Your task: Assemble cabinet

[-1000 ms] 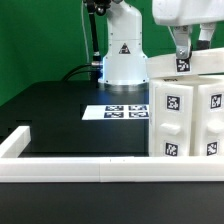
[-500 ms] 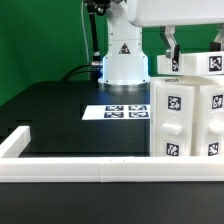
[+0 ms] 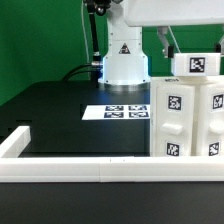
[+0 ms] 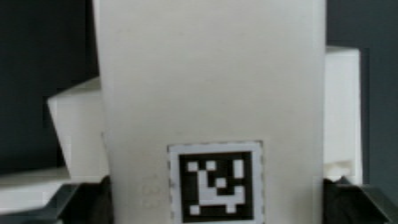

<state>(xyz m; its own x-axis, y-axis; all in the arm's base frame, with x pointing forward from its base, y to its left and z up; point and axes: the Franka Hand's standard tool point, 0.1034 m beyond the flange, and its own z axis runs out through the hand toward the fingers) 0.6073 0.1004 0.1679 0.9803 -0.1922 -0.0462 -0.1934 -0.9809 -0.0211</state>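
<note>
Holding one white panel [image 3: 197, 64] in my tool [image 4: 205, 198]. The jaws stand wide, and both dark fingers [image 4: 68, 200] sit against the panel's two opposite edges in the wrist view. One tag shows on the panel face between them. The panel runs long and straight away from the fingers, and more white plastic lies behind it on both sides.

In the exterior view one finger is clear, on the panel's left. The other is on the panel's right.

The panel sits right on top of the cabinet [image 3: 186, 120], with no gap that I can see. There is one cabinet, upright at the exterior view's right, on the black bench [image 3: 60, 115], just behind the front rail. I count four tags on its near face, two up and two down.

There is one marker board [image 3: 113, 110], flat on the bench, just left of the cabinet and in front of my base [image 3: 124, 60]. Its tag count is unclear from here.

One white border rail [image 3: 80, 170] runs along the front edge and turns back at the left corner.
</note>
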